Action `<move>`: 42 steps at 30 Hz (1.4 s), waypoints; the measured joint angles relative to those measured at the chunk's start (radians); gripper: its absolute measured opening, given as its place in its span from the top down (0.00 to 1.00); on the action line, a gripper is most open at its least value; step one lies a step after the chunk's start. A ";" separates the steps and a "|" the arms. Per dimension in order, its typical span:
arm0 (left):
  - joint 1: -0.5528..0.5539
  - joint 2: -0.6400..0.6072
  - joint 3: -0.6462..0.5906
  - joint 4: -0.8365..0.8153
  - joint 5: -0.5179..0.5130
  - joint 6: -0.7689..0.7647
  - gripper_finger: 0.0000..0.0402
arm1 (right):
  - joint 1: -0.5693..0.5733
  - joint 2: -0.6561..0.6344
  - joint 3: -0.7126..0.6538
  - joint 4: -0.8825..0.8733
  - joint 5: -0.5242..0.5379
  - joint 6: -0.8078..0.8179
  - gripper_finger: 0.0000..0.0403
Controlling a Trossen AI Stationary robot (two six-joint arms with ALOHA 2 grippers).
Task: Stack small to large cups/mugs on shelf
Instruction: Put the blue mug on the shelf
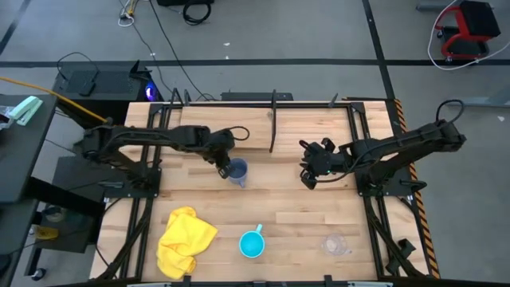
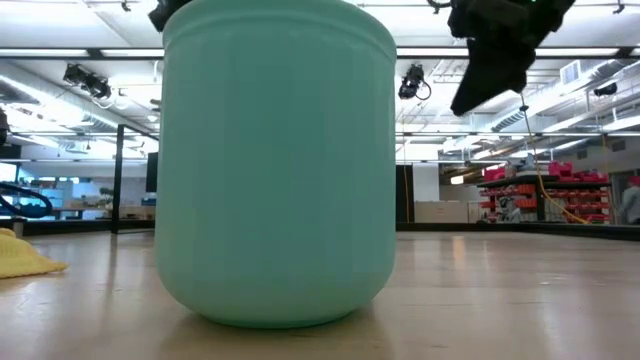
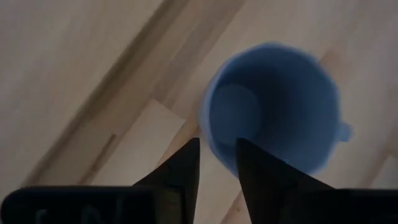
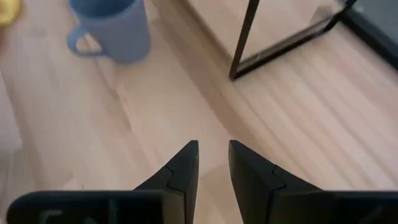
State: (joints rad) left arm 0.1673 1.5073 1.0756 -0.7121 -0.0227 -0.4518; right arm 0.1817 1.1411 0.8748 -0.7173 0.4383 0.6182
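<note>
**Rim grasp on the grey-blue mug, left arm nearest**

Fingers (image 3: 252, 177) of the left gripper (image 1: 222, 167) point down over the grey-blue mug (image 1: 237, 171), which stands upright on the surface, left of centre and towards the far edge. In the left wrist view the two tips straddle the mug's near rim, one just inside the wall and one outside; whether they already pinch it I cannot tell. The mug's mouth faces up, its axis vertical, its handle on the side away from the fingers.

The right gripper (image 1: 311, 177) hovers right of centre, well apart from that mug, fingers slightly parted and holding nothing. The shelf (image 1: 271, 119) with its black posts sits at the far edge, just beyond both grippers, so the lift would likely run up and away from the near edge.

The cyan mug (image 1: 252, 244) stands near the middle of the near edge, the clear cup (image 1: 335, 244) towards the near right corner, the yellow cloth (image 1: 182, 240) near left.

No brand, label or legible writing shows on any vessel.
</note>
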 joint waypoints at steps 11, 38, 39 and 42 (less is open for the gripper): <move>0.000 0.079 0.024 0.001 0.042 -0.113 0.67 | 0.007 -0.003 -0.003 0.003 -0.055 -0.048 0.76; 0.000 0.071 0.175 -0.151 -0.006 -0.112 0.97 | 0.012 -0.003 -0.003 0.002 -0.055 -0.098 0.77; 0.000 0.071 0.208 -0.188 -0.010 -0.098 0.97 | 0.012 -0.003 -0.003 0.002 -0.055 -0.098 0.77; 0.010 0.071 0.321 -0.320 -0.050 -0.053 0.97 | 0.012 -0.003 -0.003 0.002 -0.055 -0.098 0.77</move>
State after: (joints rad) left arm 0.1776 1.5784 1.3971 -1.0321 -0.0729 -0.5051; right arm 0.1932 1.1378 0.8722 -0.7149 0.3832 0.5205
